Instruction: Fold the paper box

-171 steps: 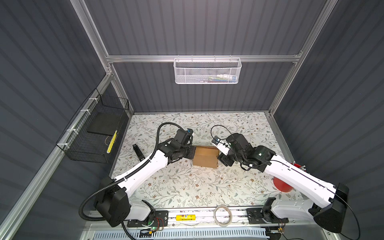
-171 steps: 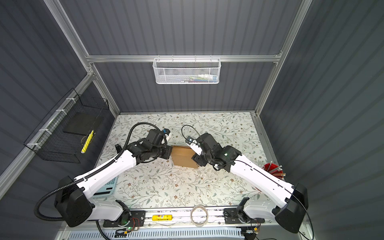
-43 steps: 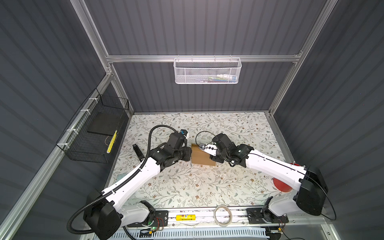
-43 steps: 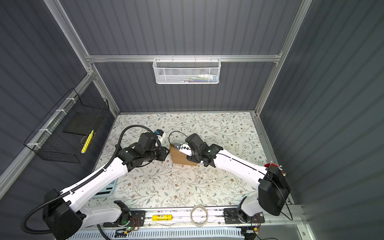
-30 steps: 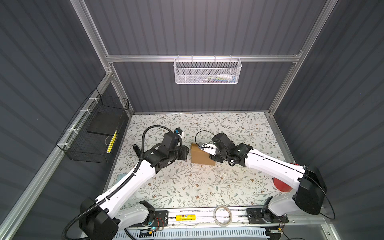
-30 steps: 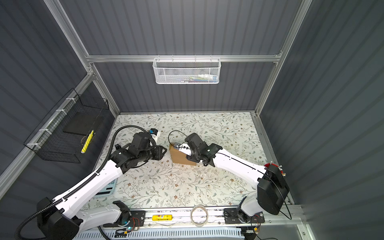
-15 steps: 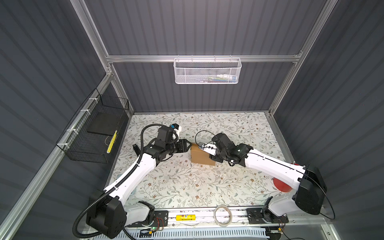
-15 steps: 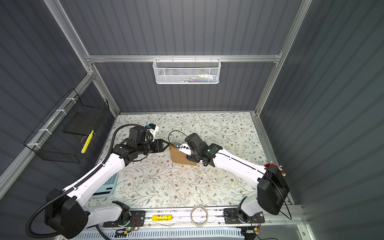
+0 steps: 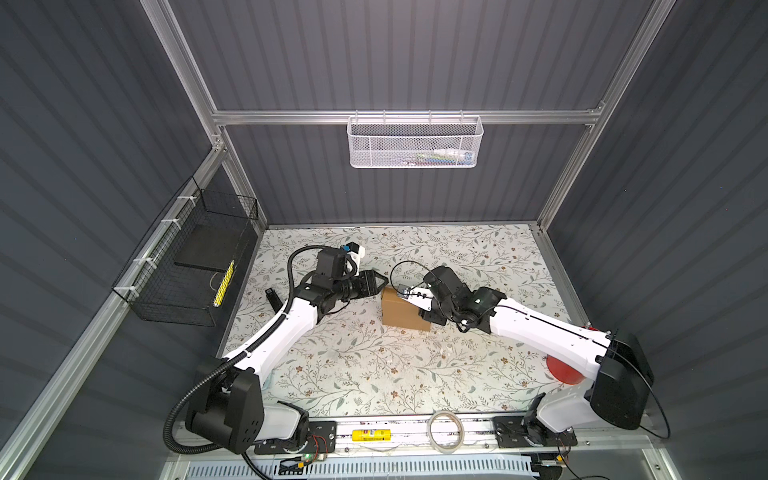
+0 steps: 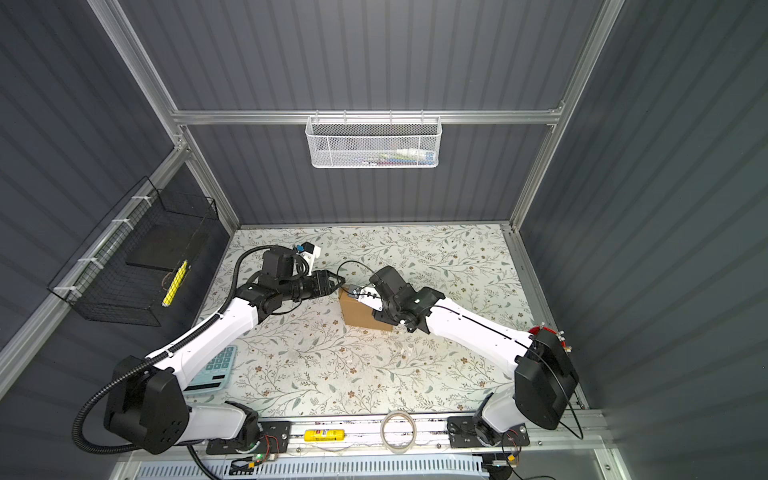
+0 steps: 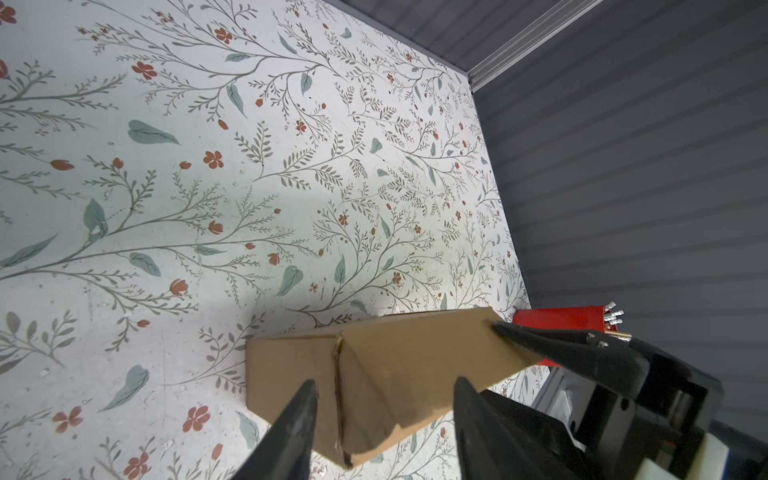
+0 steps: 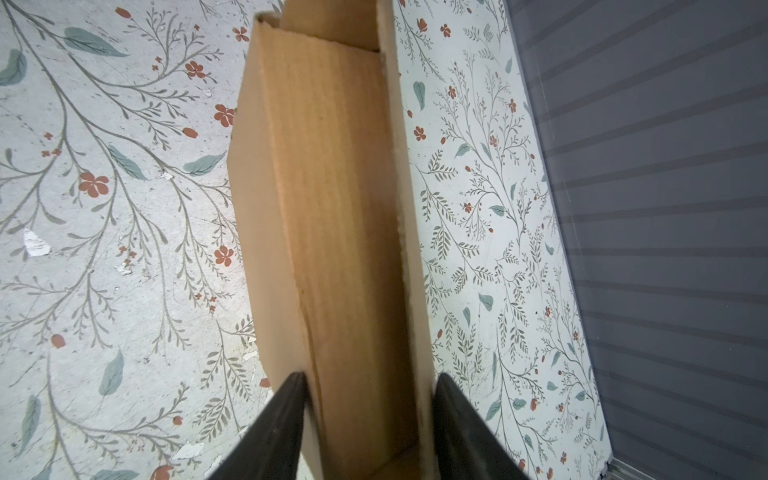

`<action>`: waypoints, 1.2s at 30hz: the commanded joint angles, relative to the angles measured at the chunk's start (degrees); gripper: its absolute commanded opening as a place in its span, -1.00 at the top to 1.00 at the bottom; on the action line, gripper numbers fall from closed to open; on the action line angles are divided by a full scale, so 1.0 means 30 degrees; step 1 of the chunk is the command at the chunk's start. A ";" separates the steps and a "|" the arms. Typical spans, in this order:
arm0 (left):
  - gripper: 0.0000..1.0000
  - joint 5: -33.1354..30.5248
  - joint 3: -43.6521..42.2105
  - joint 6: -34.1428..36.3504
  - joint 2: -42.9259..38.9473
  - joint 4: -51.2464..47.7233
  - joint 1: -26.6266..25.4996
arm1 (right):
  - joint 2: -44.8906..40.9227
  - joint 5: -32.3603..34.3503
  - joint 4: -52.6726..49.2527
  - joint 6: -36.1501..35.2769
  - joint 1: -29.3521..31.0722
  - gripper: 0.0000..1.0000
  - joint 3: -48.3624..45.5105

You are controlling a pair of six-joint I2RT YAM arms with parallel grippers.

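Findings, front to back. Nearest, a clear tape ring [image 9: 446,429] lies on the metal front rail [image 9: 407,436]. A pale-blue calculator [image 10: 216,368] sits at the left front of the floral-printed tabletop [image 9: 374,374], partly under my left arm. A red cup [image 9: 563,372] stands at the right edge, partly hidden by my right arm.

Mid-table: the plain brown corrugated cardboard paper box [image 9: 401,309], folded up into a shallow squarish block, sits between my two grippers. My right gripper [image 12: 369,376] is clamped on it, with one black finger against each side of the box at its right-hand end. Whether the box's underside rests fully on the tabletop I cannot tell. My left gripper [image 9: 376,276] has its jaws apart and holds nothing. Its tips stand just beside the box's far left corner, and in the left wrist view that corner shows between them.

Further left, a small black block [image 9: 272,298] lies near the table edge. A black wire basket [image 9: 187,270] hangs on the left wall. Farthest back, a white mesh basket [image 9: 415,143] hangs from the rail on the rear wall.
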 commanded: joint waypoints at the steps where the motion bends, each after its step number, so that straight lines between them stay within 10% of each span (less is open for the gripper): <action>1: -0.06 0.0584 -0.0110 -0.0294 0.0237 0.0734 0.0160 | 0.0314 -0.0249 -0.0668 0.0168 -0.0067 0.00 0.0252; 36: 0.35 0.0926 -0.2501 -0.1086 0.0800 0.2570 0.0519 | 0.0331 0.0172 -0.0903 0.0418 -0.0067 0.03 0.0192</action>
